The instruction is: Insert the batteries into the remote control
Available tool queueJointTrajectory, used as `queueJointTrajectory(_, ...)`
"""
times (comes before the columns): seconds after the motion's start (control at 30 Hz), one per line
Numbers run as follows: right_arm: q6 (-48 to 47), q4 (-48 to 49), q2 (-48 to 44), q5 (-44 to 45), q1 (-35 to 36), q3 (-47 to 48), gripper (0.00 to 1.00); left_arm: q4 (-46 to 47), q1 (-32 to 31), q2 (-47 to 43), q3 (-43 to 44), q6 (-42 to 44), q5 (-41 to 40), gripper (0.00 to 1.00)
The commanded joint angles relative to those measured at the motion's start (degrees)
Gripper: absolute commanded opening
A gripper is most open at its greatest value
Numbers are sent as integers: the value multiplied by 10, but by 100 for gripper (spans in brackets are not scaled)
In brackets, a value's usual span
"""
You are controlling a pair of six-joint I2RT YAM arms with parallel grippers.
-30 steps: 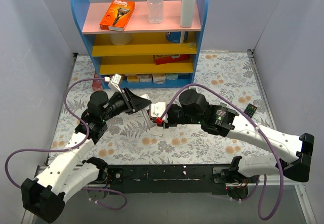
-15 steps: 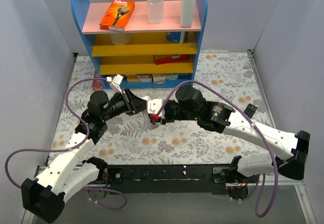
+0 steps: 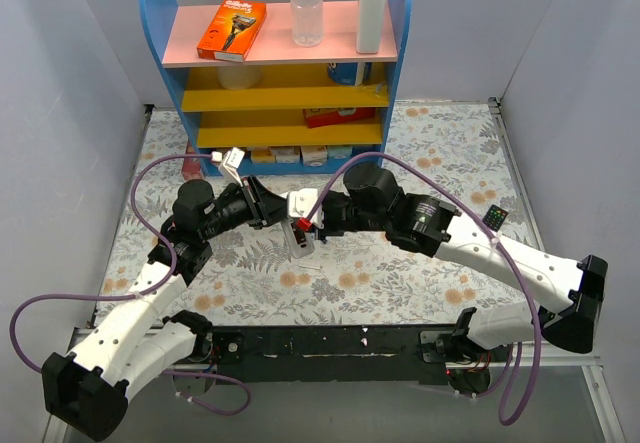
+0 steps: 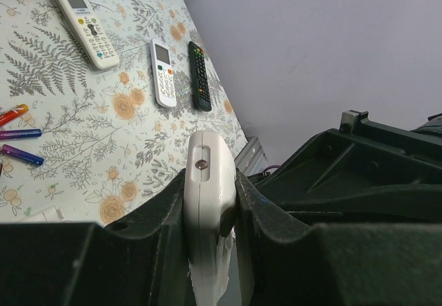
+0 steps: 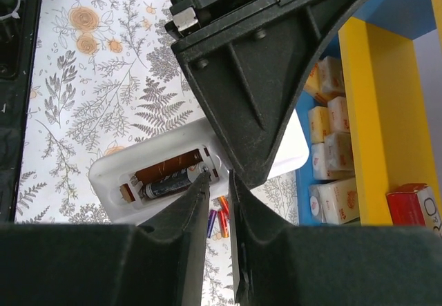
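- Remote control — a slim white bar with rounded ends. Its back faces the right wrist camera and the battery bay lies open.
- In the bay I note one dark cell seated in the lower slot. The upper slot shows a copper-brown shape I cannot identify.
- Position: held up over the middle of the table, between the two arms.
- Left gripper: clamped on the remote's front and back faces near one end, with both fingers pressed against the white shell.
- Right gripper: jaws drawn to a narrow slit, tips at the bay's end beside the dark cell. I cannot tell whether they pinch anything.
- Loose batteries — red, blue and purple — lie on the floral cloth below.
- Further off on the cloth are two shorter white remotes and a black remote, side by side.
- The blue and yellow shelf stands at the far edge.
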Motion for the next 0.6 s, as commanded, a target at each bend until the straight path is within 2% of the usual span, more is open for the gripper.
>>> queueJointTrajectory(0.0,-7,-5,5,-16,-3,31,24,24,-2,0,17,10,12,0)
queueJointTrajectory(0.2,-7,-16,12,-21,-3,37,24,26,-2,3,17,10,13,0)
queueJointTrajectory(0.33,-3,-6,3,12,-4,38,24,25,-2,4,16,10,11,0)
queueJointTrajectory(0.57,20,1,-12,16,-4,42,32,21,-3,9,15,10,3,0)
